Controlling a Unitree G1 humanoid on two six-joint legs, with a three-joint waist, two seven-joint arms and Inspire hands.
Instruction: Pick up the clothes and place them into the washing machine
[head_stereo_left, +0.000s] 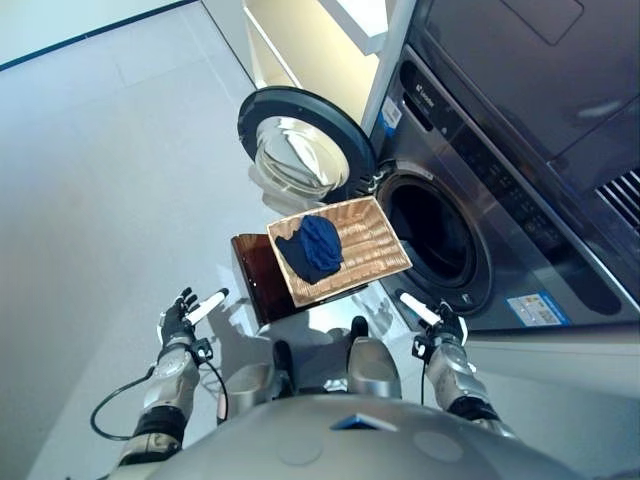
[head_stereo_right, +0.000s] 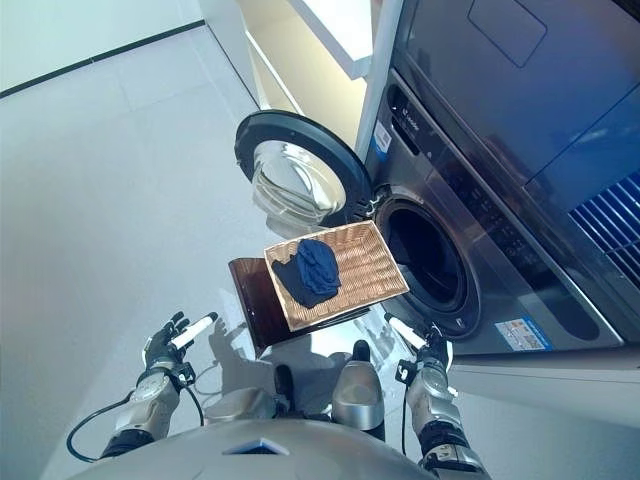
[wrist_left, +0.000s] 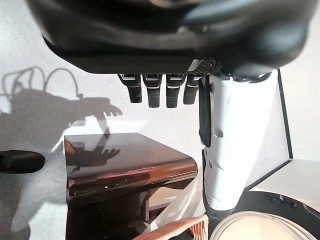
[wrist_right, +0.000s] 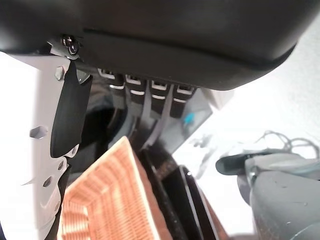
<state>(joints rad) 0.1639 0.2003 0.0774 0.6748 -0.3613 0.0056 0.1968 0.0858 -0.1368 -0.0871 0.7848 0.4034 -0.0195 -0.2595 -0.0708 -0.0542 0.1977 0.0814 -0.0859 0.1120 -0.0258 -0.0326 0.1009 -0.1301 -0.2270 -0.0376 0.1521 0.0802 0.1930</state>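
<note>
We see the clothes (head_stereo_left: 312, 247) in the basket (head_stereo_left: 375, 235) at frame centre, above both empty, relaxed hands, nearer the right hand (head_stereo_left: 441, 326) than the left hand (head_stereo_left: 180, 317).

Navy blue clothes (head_stereo_left: 313, 247), tan woven basket (head_stereo_left: 372, 243), dark brown glossy stand (head_stereo_left: 258, 276), grey washing machine (head_stereo_left: 520, 190)

Silver-grey arms, dark hands w/ white thumb covers.

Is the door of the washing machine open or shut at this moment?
Open. The round door is swung wide to the left of the washing machine, and the dark drum opening shows uncovered behind the basket.
</note>
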